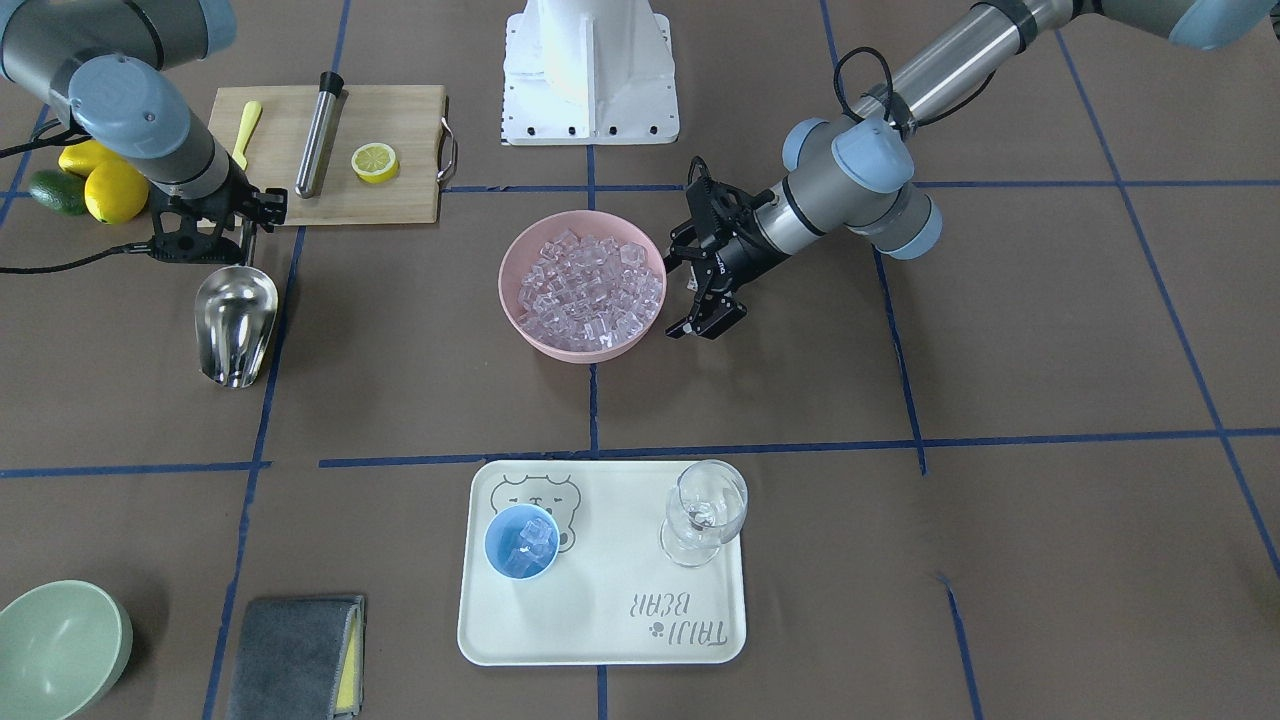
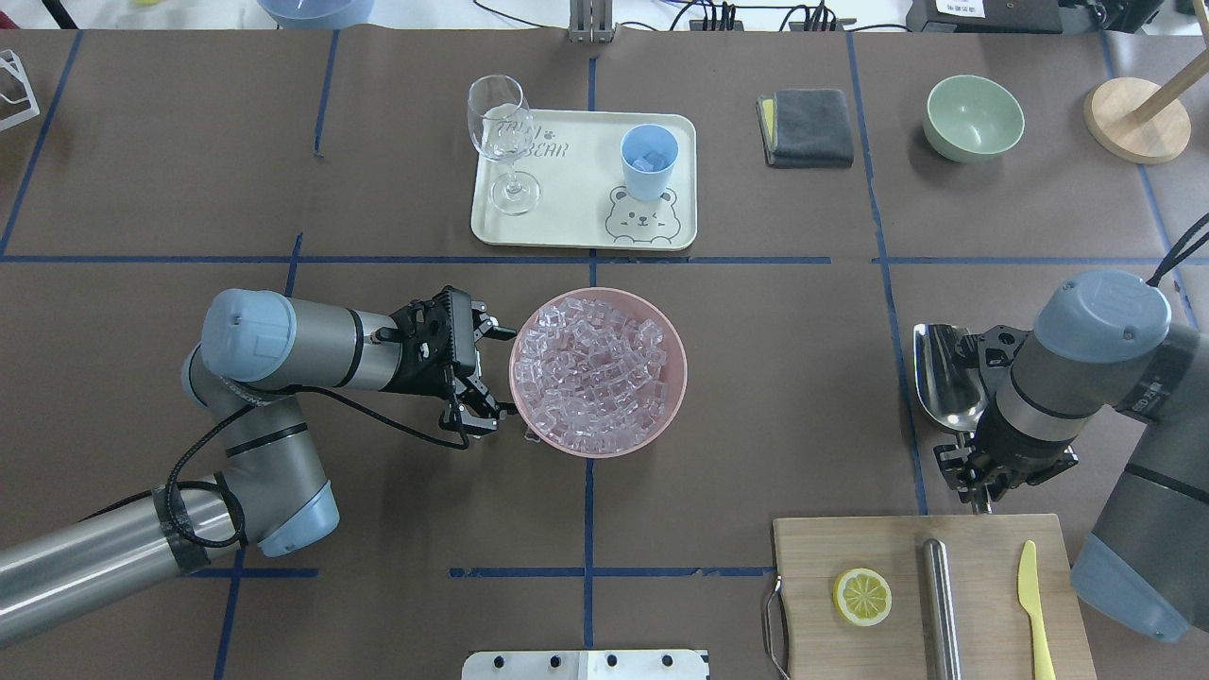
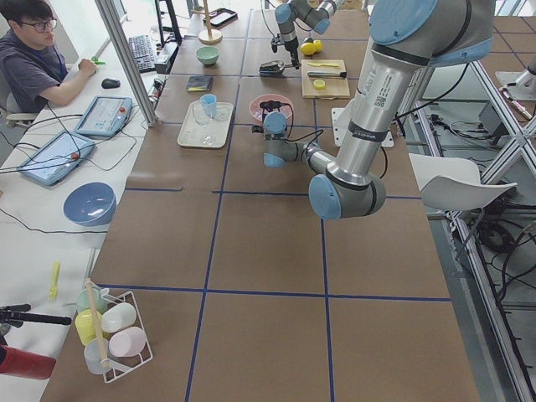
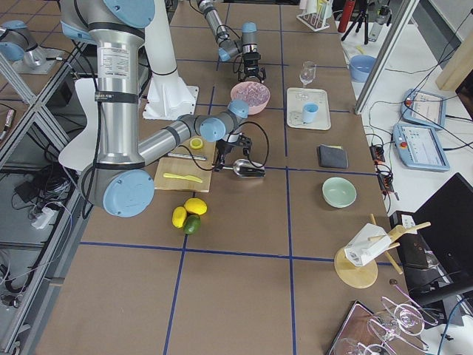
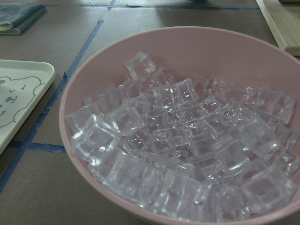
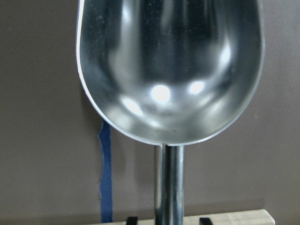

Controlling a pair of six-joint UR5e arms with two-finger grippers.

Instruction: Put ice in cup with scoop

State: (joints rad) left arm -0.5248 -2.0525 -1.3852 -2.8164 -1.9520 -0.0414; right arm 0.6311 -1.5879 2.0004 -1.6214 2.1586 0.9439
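The steel scoop [image 1: 236,322] lies empty on the table, also seen from overhead [image 2: 945,378] and in the right wrist view [image 6: 168,70]. My right gripper [image 1: 247,237] stands open at its rod handle, a fingertip [image 6: 132,220] apart from the rod on each side. The ice [image 1: 585,290] fills a pink bowl [image 2: 521,397] at the table's middle; it also fills the left wrist view [image 5: 187,145]. My left gripper [image 2: 491,373] is open and empty beside the bowl's rim. The light-blue cup [image 1: 522,541] stands on a cream tray [image 1: 600,640] and holds a few cubes.
A clear stemmed glass [image 1: 705,510] stands on the tray beside the cup. A cutting board [image 1: 400,200] holds a lemon slice [image 1: 375,162], a steel cylinder [image 1: 318,135] and a yellow knife [image 1: 246,130]. A green bowl [image 1: 55,645] and grey cloth [image 1: 295,655] lie at the near edge.
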